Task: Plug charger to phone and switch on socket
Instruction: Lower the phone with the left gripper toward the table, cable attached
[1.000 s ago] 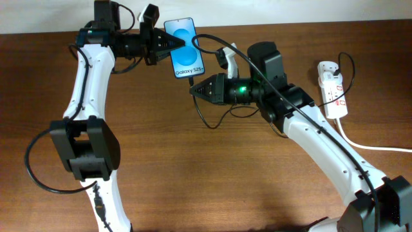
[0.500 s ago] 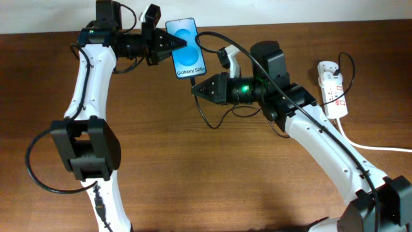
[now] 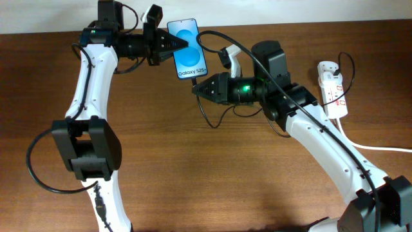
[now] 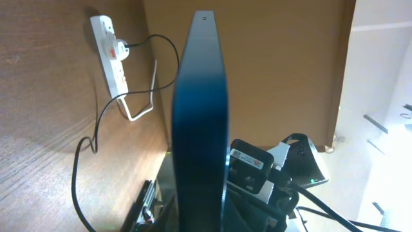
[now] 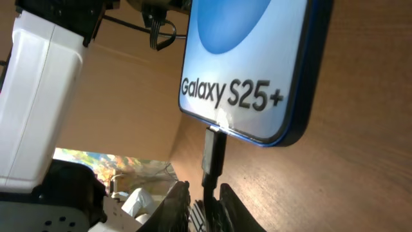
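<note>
— Gripping the phone (image 3: 187, 48) by its side edge, the left claw (image 3: 172, 44) pinches it near the far side of the table (image 3: 212, 174).
— Right claw (image 3: 196, 90) is letting go of the charger (image 5: 214, 154) plug, tip at the phone's bottom port.
— Danger?
— A crooked push could jam the tip or twist the phone loose. The socket (image 3: 333, 90) lies well apart, far right.

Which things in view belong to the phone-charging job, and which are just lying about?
Job:
Galaxy S25+ phone
charger cable, plug at the phone's port
power strip

Just there:
wooden table
left arm's own black cable
</note>
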You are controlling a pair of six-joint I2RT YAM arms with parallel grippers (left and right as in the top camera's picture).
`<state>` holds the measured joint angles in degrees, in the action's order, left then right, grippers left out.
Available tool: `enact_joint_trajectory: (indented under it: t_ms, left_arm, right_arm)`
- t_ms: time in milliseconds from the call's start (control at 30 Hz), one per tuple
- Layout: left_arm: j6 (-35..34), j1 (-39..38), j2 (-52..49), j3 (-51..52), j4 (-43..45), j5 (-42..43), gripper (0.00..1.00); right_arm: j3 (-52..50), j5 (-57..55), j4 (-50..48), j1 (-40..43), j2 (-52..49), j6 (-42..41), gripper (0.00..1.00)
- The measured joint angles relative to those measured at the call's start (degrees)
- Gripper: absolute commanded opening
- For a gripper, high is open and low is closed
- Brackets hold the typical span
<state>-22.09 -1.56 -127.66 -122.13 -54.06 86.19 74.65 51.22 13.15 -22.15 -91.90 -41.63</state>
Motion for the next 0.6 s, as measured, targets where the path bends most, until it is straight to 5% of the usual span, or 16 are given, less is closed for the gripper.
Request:
enact_joint_trajectory:
  t_ms: [267, 600]
  left_arm:
    - [0.0, -0.9, 0.0, 0.0, -0.5, 0.6, 0.0]
    - [6.4, -0.9, 0.0, 0.0, -0.7, -0.4, 0.0]
  right_arm:
    - [0.0, -1.3, -0.8, 1.9, -0.1, 0.2, 0.45]
    - [0.0, 2.7, 0.6, 4.5, -0.1, 2.3, 0.52]
